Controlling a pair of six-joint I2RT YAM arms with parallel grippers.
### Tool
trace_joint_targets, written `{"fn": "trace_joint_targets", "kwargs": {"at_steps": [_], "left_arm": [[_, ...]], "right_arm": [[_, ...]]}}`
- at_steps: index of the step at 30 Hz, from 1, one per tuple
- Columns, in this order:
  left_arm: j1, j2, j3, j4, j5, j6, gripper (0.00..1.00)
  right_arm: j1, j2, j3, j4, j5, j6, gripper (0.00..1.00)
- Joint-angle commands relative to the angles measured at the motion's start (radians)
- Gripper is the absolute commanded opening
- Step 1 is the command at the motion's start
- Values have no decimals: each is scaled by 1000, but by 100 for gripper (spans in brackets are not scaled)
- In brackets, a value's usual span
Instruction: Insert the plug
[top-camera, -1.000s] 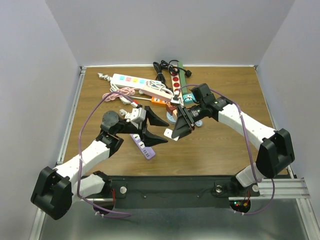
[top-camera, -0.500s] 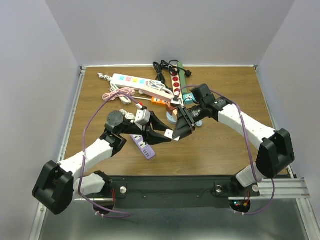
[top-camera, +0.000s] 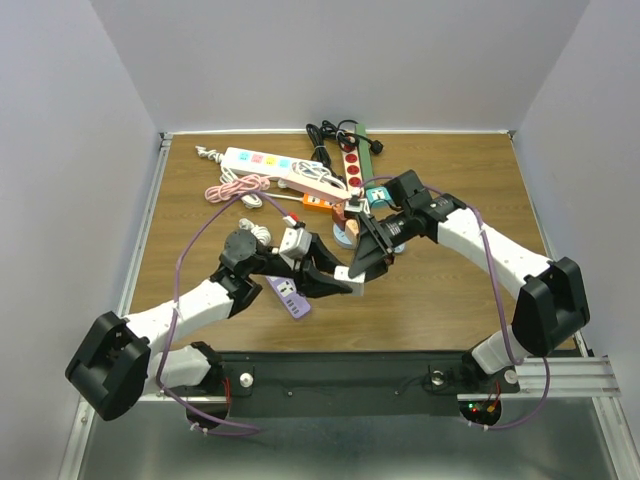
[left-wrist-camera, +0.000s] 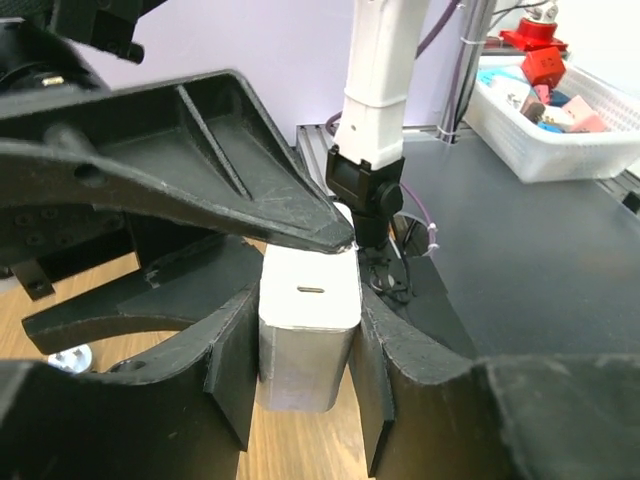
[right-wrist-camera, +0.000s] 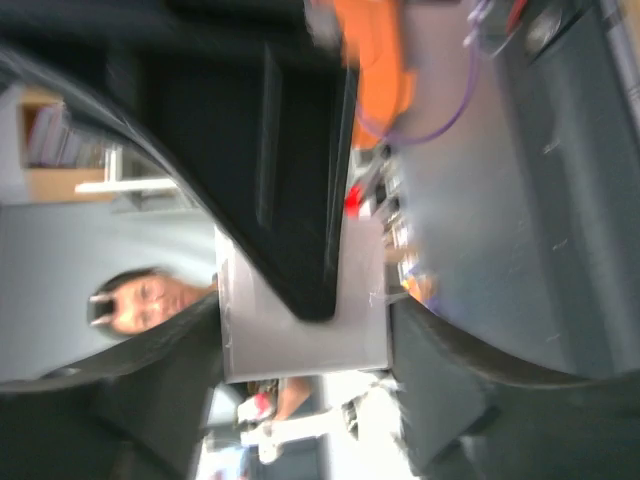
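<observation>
The plug (left-wrist-camera: 308, 335), a white block, is off the table (top-camera: 450, 300) and up in the air near the middle of the workspace, caught between our two arms. Its prongs are not visible to us in any view, so we cannot say which way it faces. Our left gripper (top-camera: 338, 283) has its two fingers (left-wrist-camera: 235, 365) pressed against the plug's flanks, pinching it from the left side. Our right gripper (top-camera: 362, 262) is letting go of the same block on the other side. That wrist view is blurred, but the block fills the gap between its fingers, and one of its fingers lies across the block's top in the left wrist view. We read this as a handover or a regrasp between the arms, with the left now holding and the right letting go.

Just beside and below the meeting point lies a purple power strip (top-camera: 288, 293), flat on the table. Further back, well apart, are a white power strip (top-camera: 262, 160) and a red-socketed strip (top-camera: 352, 172) among tangled cables. We cannot tell which one is meant to receive the plug.

So the pick-up is done. What is left, as we judge it, is the right arm finishing its release, lining the prongs up over a socket, and pushing in; no insertion has begun
</observation>
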Motion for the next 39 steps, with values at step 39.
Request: {"fn": "trace_joint_targets", "kwargs": {"at_steps": [39], "left_arm": [[2,193,12,11,105,-176,0]], "right_arm": [[85,-211,-72,-40,555,-449,72]]}}
